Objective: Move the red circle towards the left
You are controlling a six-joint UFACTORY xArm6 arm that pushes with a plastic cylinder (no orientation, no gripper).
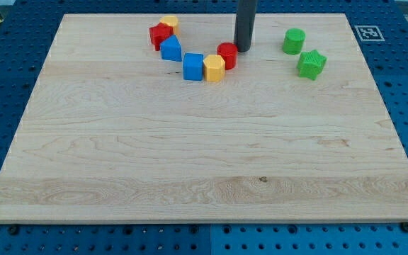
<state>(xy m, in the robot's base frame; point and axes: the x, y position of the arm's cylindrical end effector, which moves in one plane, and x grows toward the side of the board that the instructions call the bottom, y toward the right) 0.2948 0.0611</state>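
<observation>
Red circle (227, 54) sits near the counter's (190, 156) top edge, my tip (244, 49) touching its right side.
There is no hand, only a rod; placed rightward, it can shove the circle left, where the yellow block (214, 69) crowds.

Rod upright; my tip (244, 48) down on board, view's top centre

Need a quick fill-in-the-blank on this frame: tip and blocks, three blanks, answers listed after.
1. My tip stands just to the view's ____ of the red circle.
2. The block touching the red circle on its lower left, the yellow block, sits right of a ____ cube.
3. The two blocks at the view's right, a cylinder and a star, are both ____.

Answers: right; blue; green
</observation>
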